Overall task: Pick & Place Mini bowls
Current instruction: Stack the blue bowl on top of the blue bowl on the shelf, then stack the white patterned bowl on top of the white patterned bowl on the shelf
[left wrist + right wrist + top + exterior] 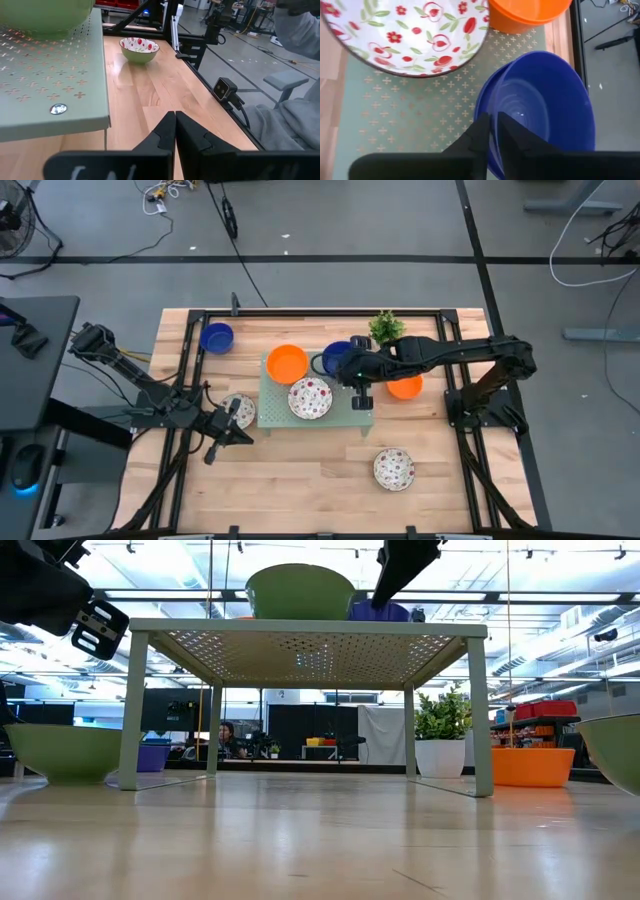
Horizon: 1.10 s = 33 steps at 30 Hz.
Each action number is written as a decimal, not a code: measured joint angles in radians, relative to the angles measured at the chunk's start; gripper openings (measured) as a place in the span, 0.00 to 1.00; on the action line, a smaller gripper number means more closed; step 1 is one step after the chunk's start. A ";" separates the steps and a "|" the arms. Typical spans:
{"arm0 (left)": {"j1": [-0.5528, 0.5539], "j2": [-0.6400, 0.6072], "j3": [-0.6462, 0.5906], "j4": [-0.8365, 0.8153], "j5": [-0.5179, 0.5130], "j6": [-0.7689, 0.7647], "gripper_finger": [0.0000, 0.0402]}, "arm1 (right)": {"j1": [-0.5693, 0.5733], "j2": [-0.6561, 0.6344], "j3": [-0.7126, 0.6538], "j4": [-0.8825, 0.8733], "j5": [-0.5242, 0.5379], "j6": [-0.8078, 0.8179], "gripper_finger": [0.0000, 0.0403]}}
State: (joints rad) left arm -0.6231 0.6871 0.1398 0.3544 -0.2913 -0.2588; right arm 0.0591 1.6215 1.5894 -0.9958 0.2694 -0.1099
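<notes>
I had the right gripper (491, 131) over the pale green perforated tray (268, 408), its fingers nearly together astride the rim of the dark blue bowl (545, 112), the wall of the bowl in the narrow gap between them. That bowl sat on the tray's back right part, with an orange bowl (287, 362) just beside it on the tray's back left and a white red-speckled bowl (310, 398) near the front middle. The three crowded the tray top, and the speckled one lay close to the blue one's rim in the right wrist view.

Off the tray, a second blue bowl (216, 337) stood near the table's back left, another orange bowl (405, 387) lay just right of the tray under my right arm, a speckled bowl (394, 469) sat alone toward the front right, and one more speckled bowl (238, 411) rested at the tray's left edge, next to the left gripper (232, 422). That gripper's fingers were pressed together, empty, above the wood. A small potted plant (386, 327) stood behind the tray, close to my right arm.

The table (300, 490) was pale wood inside a black frame. From the low view I saw an open hall with shelving beyond. The front middle of the table gave the widest bare stretch.
</notes>
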 joint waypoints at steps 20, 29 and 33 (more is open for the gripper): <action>0.000 0.000 0.000 0.000 0.000 0.000 0.03 | -0.014 -0.016 0.000 0.062 -0.204 -0.003 0.28; 0.000 0.000 0.000 -0.001 0.000 0.000 0.03 | -0.016 -0.032 0.000 0.058 -0.154 0.022 0.07; 0.000 0.000 0.000 -0.002 0.000 0.000 0.03 | 0.052 -0.032 0.000 0.028 -0.153 0.064 0.01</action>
State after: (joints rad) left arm -0.6231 0.6868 0.1398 0.3519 -0.2909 -0.2592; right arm 0.1111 1.5898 1.5898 -0.9674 0.1165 -0.0463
